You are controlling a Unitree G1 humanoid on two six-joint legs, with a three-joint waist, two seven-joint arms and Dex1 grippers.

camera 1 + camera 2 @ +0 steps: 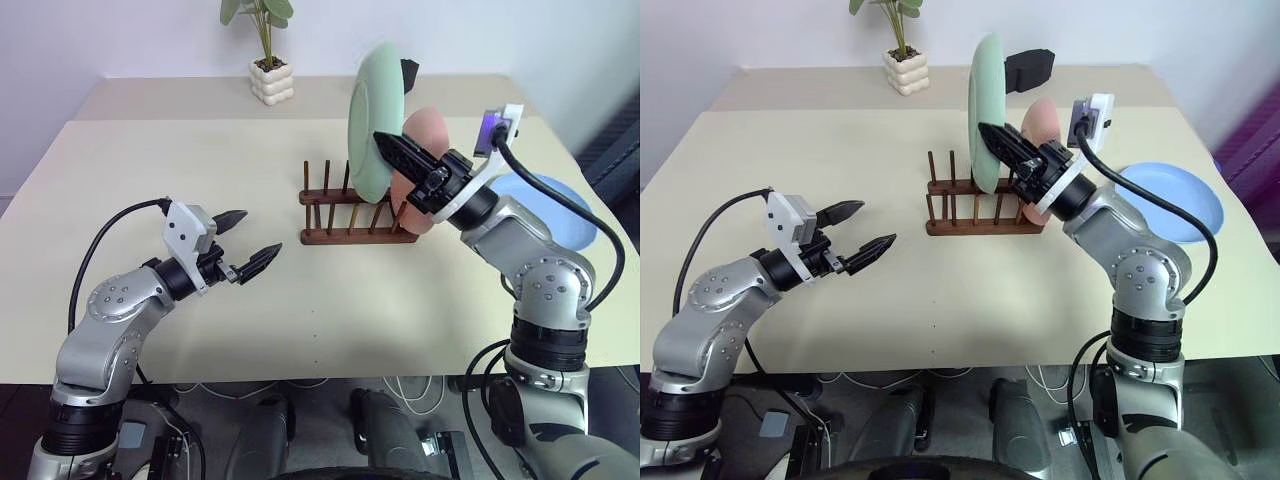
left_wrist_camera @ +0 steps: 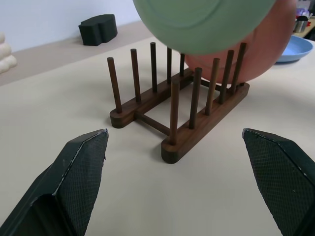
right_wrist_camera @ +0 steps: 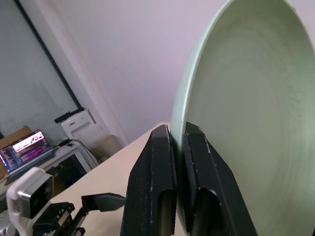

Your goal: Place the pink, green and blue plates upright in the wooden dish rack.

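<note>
Above the rack (image 1: 358, 212), the right pincer (image 1: 392, 148) is clamped on the rim of the green plate (image 1: 376, 120), holding it upright over the pegs. Pink plate (image 1: 420, 150) stands in the rack's right end, behind the arm. Blue plate (image 1: 1175, 200) lies flat on the desk (image 1: 150, 180), to the right. Left pincer (image 1: 250, 243) hovers wide open and empty, left of the rack, well apart from it.

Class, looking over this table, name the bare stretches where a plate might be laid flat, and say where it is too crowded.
Free: the table between the potted plant and the open left gripper, and the strip before the wooden dish rack. Crowded: the rack's right end, with the pink plate, the green plate in the right gripper, and the blue plate.
</note>
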